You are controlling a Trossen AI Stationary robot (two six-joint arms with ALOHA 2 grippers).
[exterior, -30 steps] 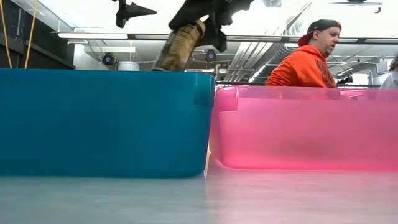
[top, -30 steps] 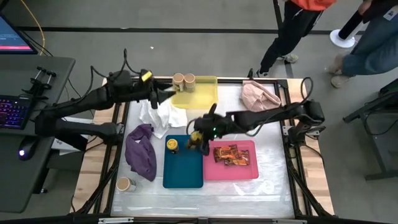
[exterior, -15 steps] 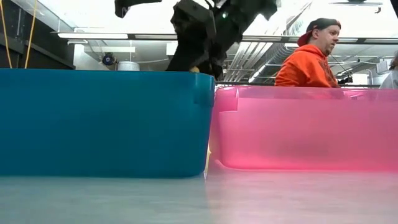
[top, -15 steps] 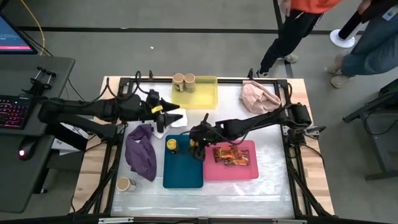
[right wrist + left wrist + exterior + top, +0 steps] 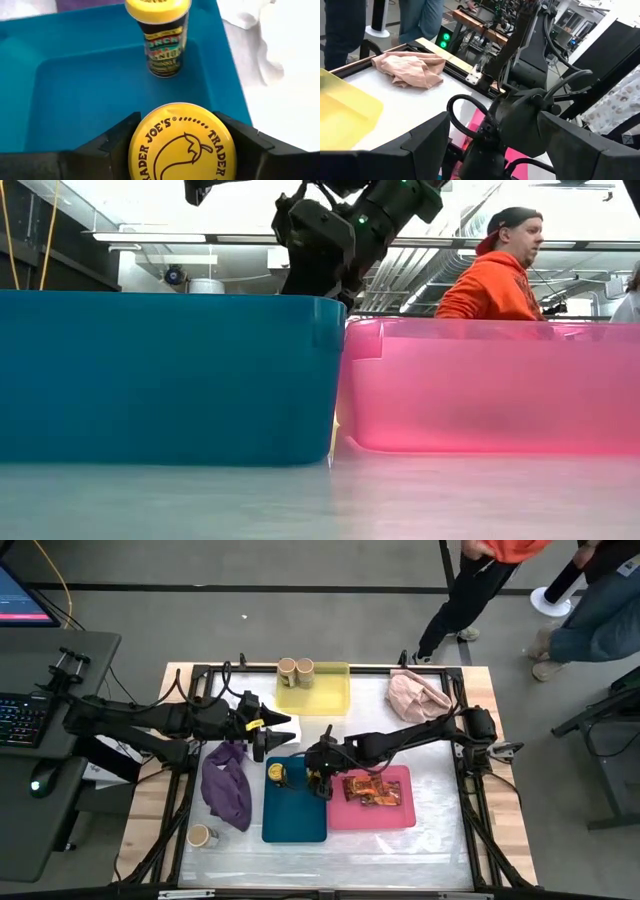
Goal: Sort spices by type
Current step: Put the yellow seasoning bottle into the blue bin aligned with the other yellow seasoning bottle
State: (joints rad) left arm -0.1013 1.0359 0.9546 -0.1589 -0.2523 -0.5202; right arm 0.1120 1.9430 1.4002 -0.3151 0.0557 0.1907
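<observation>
Yellow-lidded jar (image 5: 182, 145) pinched in right claw (image 5: 182, 150), body hidden; left claw (image 5: 490, 145) spread.

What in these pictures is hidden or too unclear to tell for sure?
- Low view: the teal tray's and pink tray's walls hide everything inside them.
- High view: the right gripper covers most of the jar it carries; the right wrist view shows that yellow-lidded jar.
- Right wrist view: whether that jar touches the tray floor is hidden by its own lid.
- High view: the foil packets' print is too small.
</observation>
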